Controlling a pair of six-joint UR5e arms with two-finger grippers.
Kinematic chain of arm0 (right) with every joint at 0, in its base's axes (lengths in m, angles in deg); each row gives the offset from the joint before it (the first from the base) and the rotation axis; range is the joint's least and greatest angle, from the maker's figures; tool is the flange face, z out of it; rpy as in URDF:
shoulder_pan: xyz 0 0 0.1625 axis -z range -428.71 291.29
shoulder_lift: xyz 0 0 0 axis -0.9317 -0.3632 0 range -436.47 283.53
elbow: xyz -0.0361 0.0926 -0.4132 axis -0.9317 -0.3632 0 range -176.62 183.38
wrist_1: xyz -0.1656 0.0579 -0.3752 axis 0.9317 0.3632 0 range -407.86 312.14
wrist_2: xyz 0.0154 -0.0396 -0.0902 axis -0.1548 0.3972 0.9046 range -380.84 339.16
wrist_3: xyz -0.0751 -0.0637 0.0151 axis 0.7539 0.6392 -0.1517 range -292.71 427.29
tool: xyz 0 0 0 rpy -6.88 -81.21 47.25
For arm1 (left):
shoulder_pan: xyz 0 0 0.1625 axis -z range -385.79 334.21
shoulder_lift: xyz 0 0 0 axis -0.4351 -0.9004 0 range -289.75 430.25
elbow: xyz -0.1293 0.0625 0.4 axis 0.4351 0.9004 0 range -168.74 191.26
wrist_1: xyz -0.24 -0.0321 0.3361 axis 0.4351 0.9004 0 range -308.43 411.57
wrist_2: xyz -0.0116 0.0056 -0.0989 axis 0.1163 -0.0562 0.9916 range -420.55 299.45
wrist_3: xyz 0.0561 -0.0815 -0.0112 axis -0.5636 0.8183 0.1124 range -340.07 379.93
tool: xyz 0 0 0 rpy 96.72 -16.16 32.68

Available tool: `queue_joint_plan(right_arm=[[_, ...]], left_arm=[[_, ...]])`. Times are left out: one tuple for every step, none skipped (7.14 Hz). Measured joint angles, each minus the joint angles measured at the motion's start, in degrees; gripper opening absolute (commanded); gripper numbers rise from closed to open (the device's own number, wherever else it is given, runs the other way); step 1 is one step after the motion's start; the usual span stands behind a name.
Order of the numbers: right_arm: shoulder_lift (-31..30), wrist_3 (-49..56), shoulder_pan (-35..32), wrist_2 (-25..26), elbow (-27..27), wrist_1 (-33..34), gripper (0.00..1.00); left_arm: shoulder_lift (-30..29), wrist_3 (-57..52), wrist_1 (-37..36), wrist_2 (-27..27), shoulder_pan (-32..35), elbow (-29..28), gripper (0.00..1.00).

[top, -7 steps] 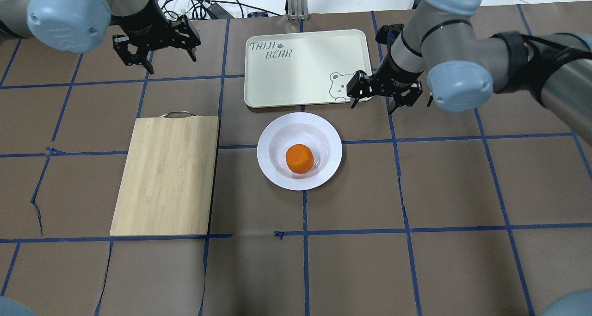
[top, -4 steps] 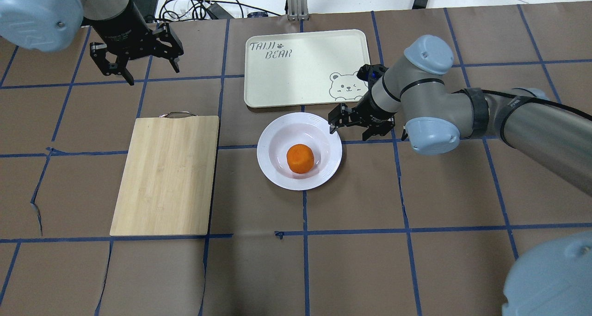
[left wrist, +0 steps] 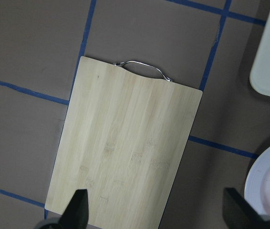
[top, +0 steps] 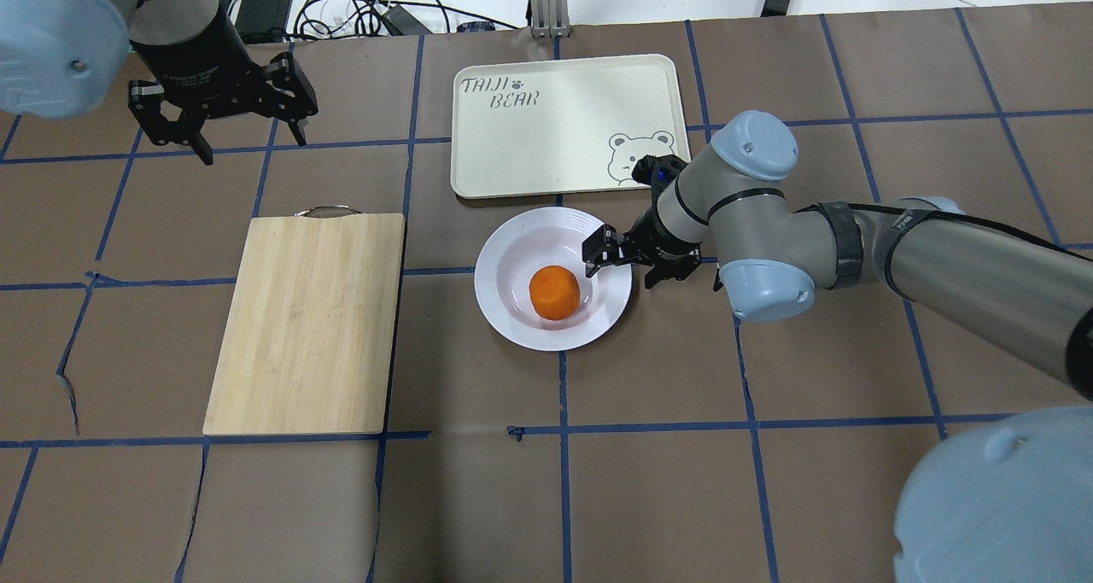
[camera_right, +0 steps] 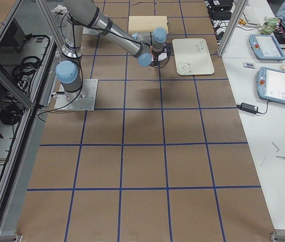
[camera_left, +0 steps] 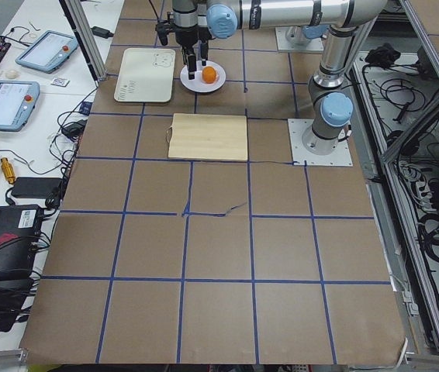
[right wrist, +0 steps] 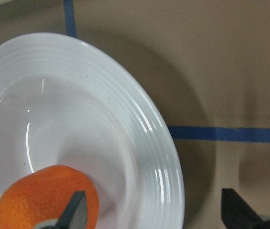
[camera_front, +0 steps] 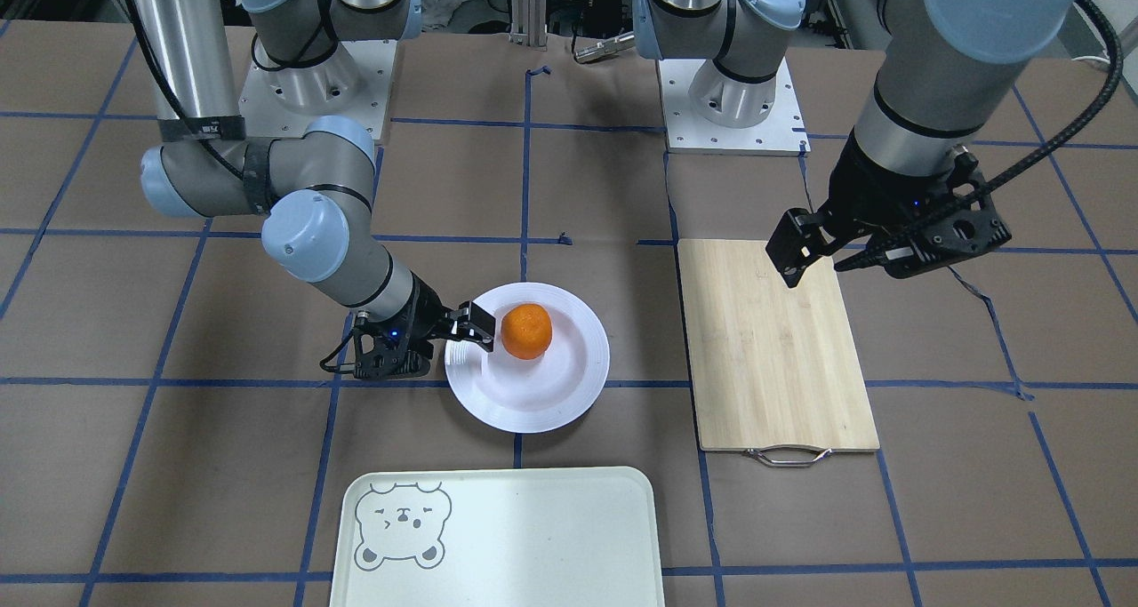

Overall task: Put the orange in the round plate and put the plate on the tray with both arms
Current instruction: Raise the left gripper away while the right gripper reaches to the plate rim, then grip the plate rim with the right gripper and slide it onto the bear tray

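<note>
The orange (top: 554, 292) (camera_front: 525, 331) lies in the sunken centre of the round white plate (top: 514, 318) (camera_front: 533, 411), which rests on the table just short of the tray (top: 555, 122) (camera_front: 533, 536). My right gripper (top: 623, 269) (camera_front: 440, 349) is low and open at the plate's right rim, one finger over the inside and the other outside it. The right wrist view shows the rim (right wrist: 168, 157) between the fingertips (right wrist: 75, 210), with the orange (right wrist: 44, 195) close by. High over the far left of the table my left gripper (top: 252, 143) (camera_front: 853, 265) hangs open, holding nothing.
A bamboo cutting board (top: 307, 323) (camera_front: 778, 340) (left wrist: 125, 152) with a metal handle lies left of the plate. Cables (top: 367, 11) run along the table's far edge. The tray holds nothing.
My right gripper came down from beside the tray's bear corner to the plate's right rim, staying open. The left gripper drifted further left. Orange and plate have not moved.
</note>
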Motion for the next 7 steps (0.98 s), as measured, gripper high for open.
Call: queue_joint_plan(right_arm=[[0.83, -0.12, -0.12, -0.02, 0.21, 1.01, 0.64], [1.2, -0.23, -0.18, 0.01, 0.27, 1.24, 0.42], [1.33, -0.73, -0.27, 0.04, 0.29, 1.18, 0.27], [1.37, -1.56, -0.49, 0.08, 0.29, 1.17, 0.16], [1.39, -2.08, -0.96, -0.05, 0.26, 1.19, 0.07], [1.37, -2.92, -1.58, -0.35, 0.16, 1.21, 0.0], [1.28, -4.07, -2.2, -0.61, 0.05, 1.2, 0.0]], left_arm=[[0.98, 0.01, -0.24, 2.54, 0.02, 0.31, 1.0], [1.81, 0.03, -0.45, 5.19, 0.05, 0.53, 1.0], [2.52, -0.3, -0.51, 6.35, 0.08, 1.05, 1.0], [3.27, -1.6, -0.56, 6.78, 0.11, 1.92, 1.0], [3.95, -3.24, -0.6, 6.86, 0.11, 2.57, 1.0], [4.29, -4.14, -0.6, 6.84, 0.11, 2.85, 1.0], [4.39, -4.46, -0.57, 6.79, 0.11, 3.01, 1.0]])
